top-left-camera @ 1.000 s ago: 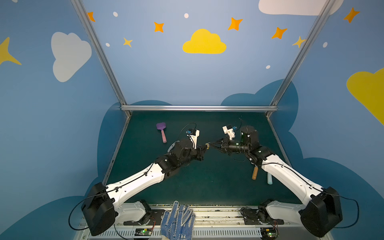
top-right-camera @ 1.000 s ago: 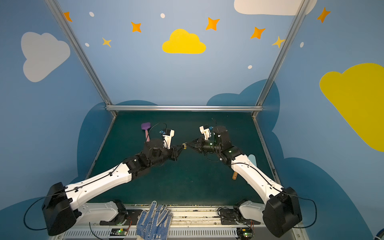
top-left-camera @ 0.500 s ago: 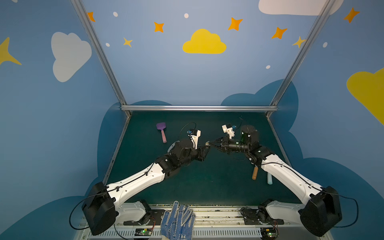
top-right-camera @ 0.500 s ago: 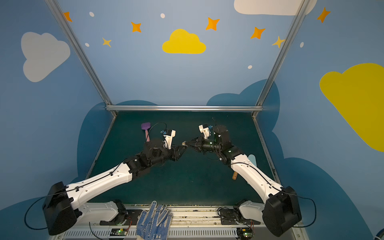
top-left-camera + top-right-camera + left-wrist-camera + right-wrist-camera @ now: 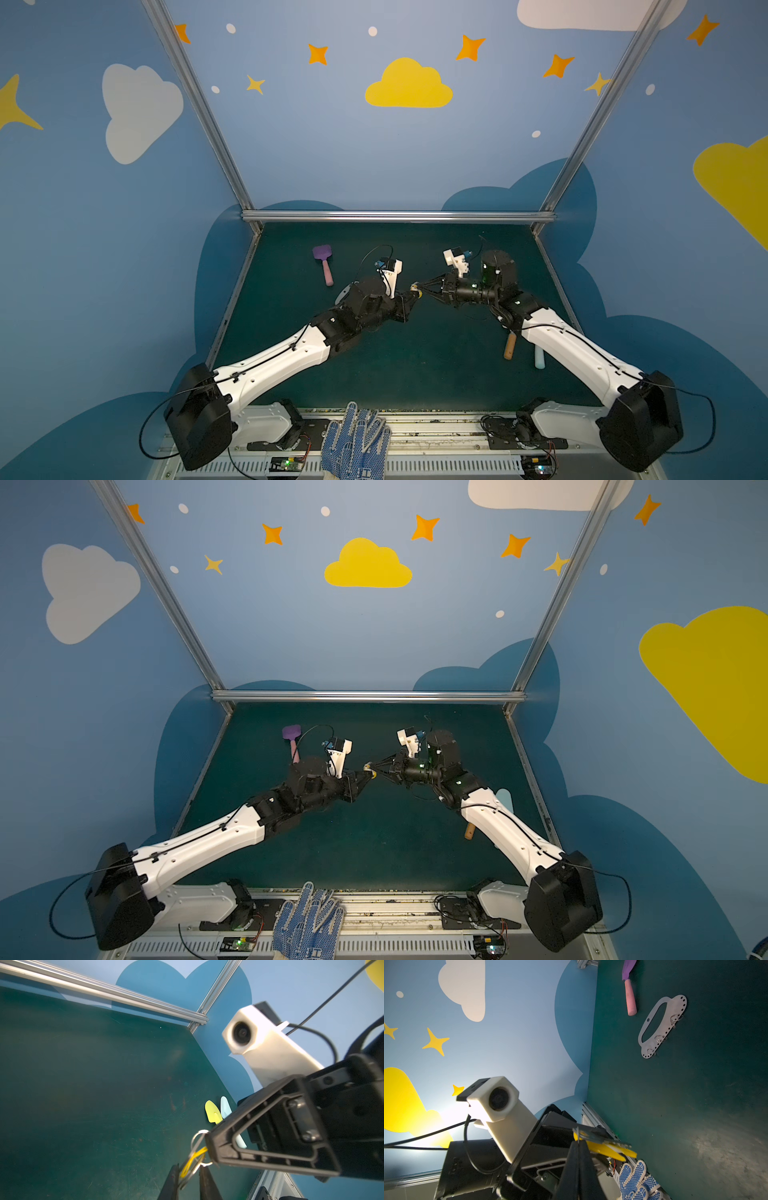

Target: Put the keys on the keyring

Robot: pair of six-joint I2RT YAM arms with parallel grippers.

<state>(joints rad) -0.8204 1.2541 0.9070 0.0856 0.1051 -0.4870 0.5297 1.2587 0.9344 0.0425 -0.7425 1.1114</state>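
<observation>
Right gripper (image 5: 578, 1144): jaws pressed together on the split ring (image 5: 195, 1147) of the keys (image 5: 599, 1139), held in the air. Left gripper (image 5: 189, 1168): meets the right gripper tip to tip. Its jaws stand slightly apart, and whether they press on anything cannot be told.

1. Mat (image 5: 415, 374): both grippers hang above its middle in both top views.
2. Keyring (image 5: 662, 1026): lies flat on the mat beside the spatula (image 5: 630, 991), well apart from the keys. Three metal rings sit along its holed edge, and none carries a key.
3. Keys: hang from the split ring below the right gripper, with the yellow tag (image 5: 612, 1150) alongside.
4. Split ring: runs from the right gripper's tip into the gap between the left jaws.
5. Yellow loop (image 5: 192, 1160): lies in that same gap.

Change against the earlier top views: none can be read. Both arms keep the same meeting point, and any jaw movement is too small to see at that scale.

Meaning for the task: the step in hand is judged to be a mid-air regrasp of the bunch, not transport. The keys are no nearer the keyring, and threading has not yet begun.
</observation>
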